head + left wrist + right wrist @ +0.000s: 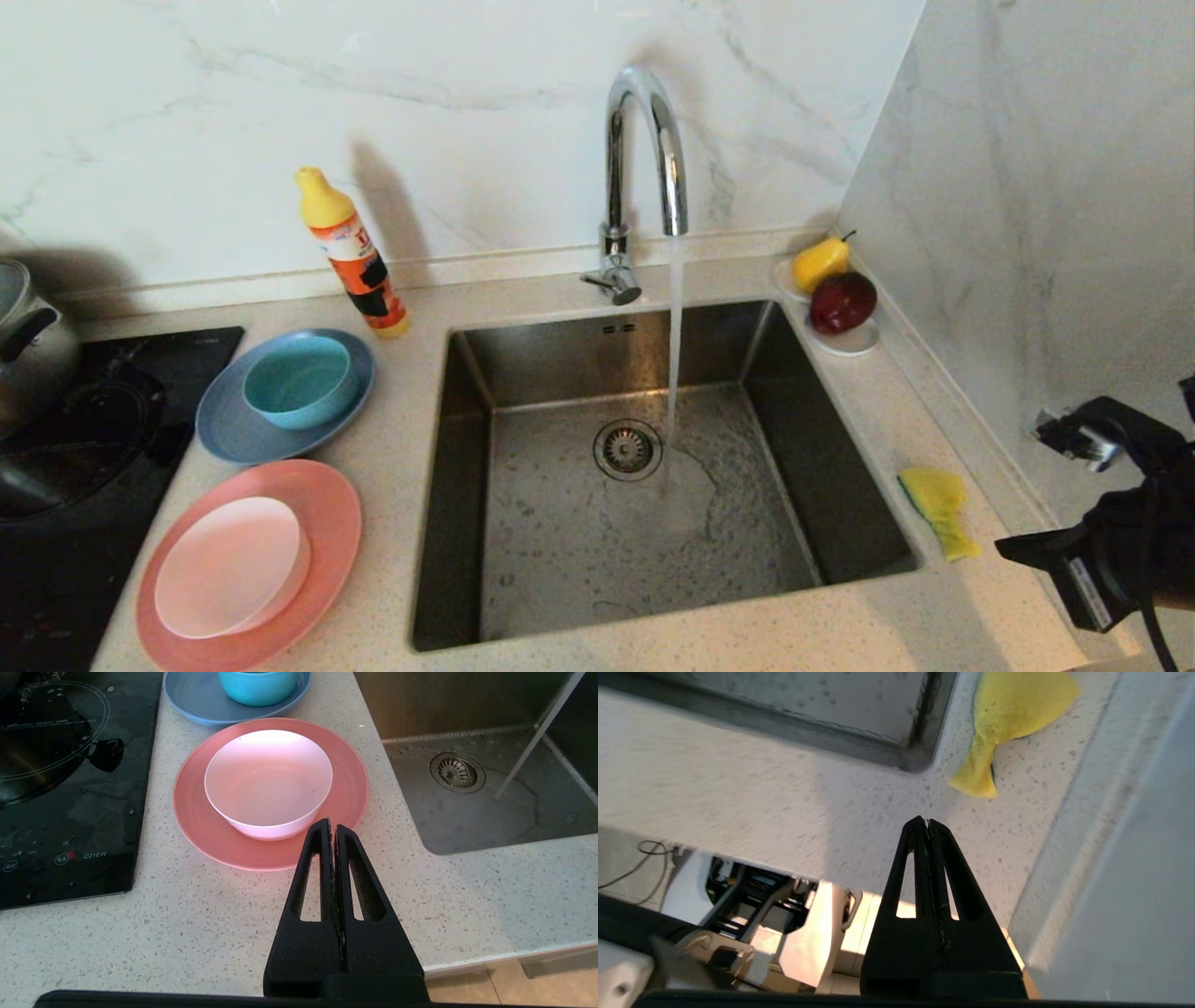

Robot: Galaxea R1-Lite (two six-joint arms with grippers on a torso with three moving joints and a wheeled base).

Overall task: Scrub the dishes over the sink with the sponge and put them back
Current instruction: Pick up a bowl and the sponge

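Observation:
The steel sink point(467, 448) is set in the counter, with water running into it. The yellow sponge point(938, 509) lies crumpled on the counter right of the basin. Left of the sink, a teal bowl point(299, 378) sits on a grey-blue plate point(229, 425). Nearer me, a pale pink bowl point(231, 565) sits on a salmon plate point(327, 523). My right gripper point(927, 821) is shut and empty over the counter's front right corner, a short way from the sponge point(1008, 723). My left gripper point(332, 823) is shut and empty, just in front of the pink bowl point(268, 779).
A chrome faucet point(644, 159) stands behind the basin. An orange detergent bottle point(355, 257) stands at the back left. A white fruit dish point(845, 341) holds a pear and an apple at the back right. A steel pot point(28, 345) sits on the black hob point(84, 448). A marble wall point(1027, 187) borders the right side.

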